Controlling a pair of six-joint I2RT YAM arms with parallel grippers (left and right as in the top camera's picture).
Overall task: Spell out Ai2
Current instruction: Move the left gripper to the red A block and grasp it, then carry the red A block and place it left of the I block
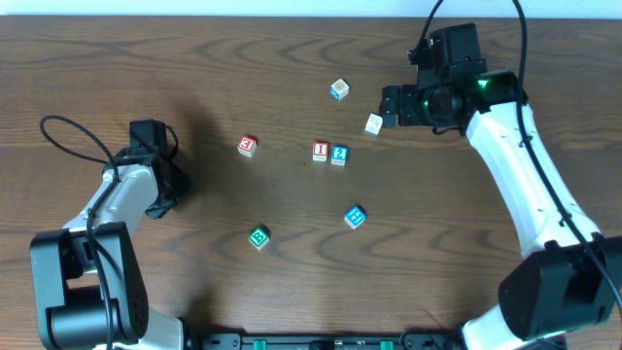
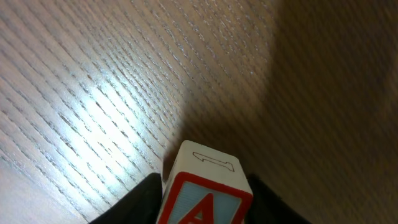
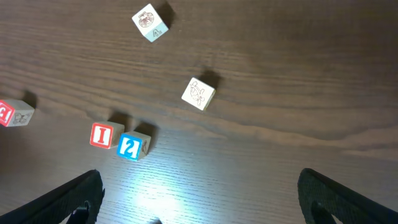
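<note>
In the left wrist view a white cube with a red-framed "A" point(image 2: 205, 196) sits between the two black fingers of my left gripper point(image 2: 205, 205), and both fingers are closing on its sides. In the overhead view that gripper point(image 1: 167, 187) is low over the table at the far left and hides the A block. The red "I" block point(image 1: 320, 151) and the blue "2" block point(image 1: 339, 155) stand side by side, nearly touching, near the table's middle. My right gripper point(image 1: 389, 105) hovers at the back right, open and empty, with the I block point(image 3: 101, 135) and 2 block point(image 3: 130, 147) ahead to its left.
A red "E" block point(image 1: 247, 145) lies left of the I block. A blue "H" block point(image 1: 356, 217) and a green block point(image 1: 259, 237) lie nearer the front. Two pale picture blocks point(image 1: 338, 89) point(image 1: 374, 123) sit close to the right gripper.
</note>
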